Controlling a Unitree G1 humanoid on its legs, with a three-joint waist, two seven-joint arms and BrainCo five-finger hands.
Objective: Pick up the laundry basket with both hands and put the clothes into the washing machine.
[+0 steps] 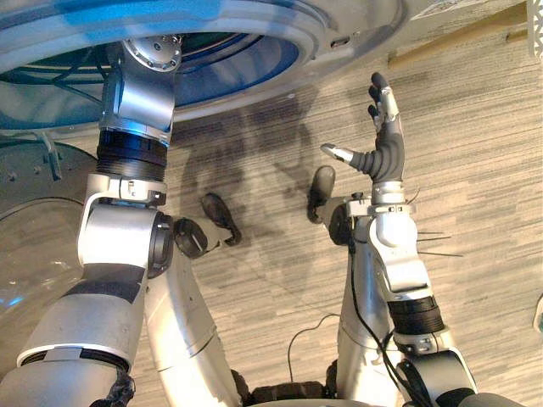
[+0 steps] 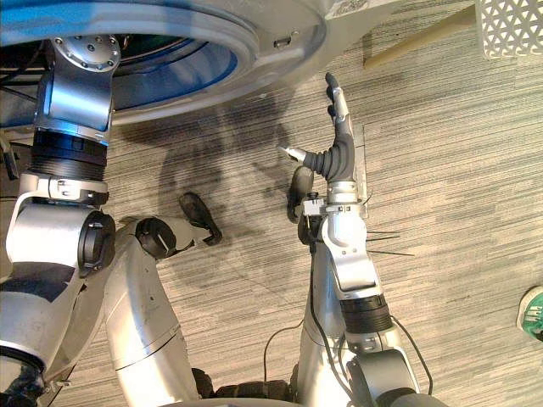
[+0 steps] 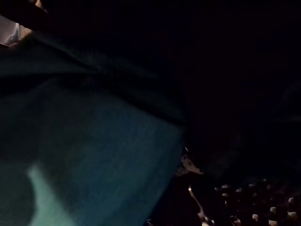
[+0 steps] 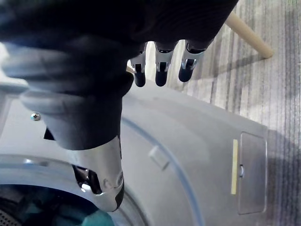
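My right hand (image 2: 338, 151) is open, fingers straight, above the floor (image 2: 458, 212) just in front of the washing machine (image 2: 280, 38). My left arm (image 1: 136, 93) reaches into its drum. The left hand is hidden there, so I cannot tell its grip. Teal clothes (image 3: 94, 155) lie inside. The white laundry basket (image 2: 509, 25) stands beyond, to my right.

This is looking like a home laundry corner: a grey front-loading washing machine (image 1: 365, 21) is standing with its round door open on striped grey carpet (image 2: 450, 170), a white latticed basket (image 2: 509, 25) sitting nearby.
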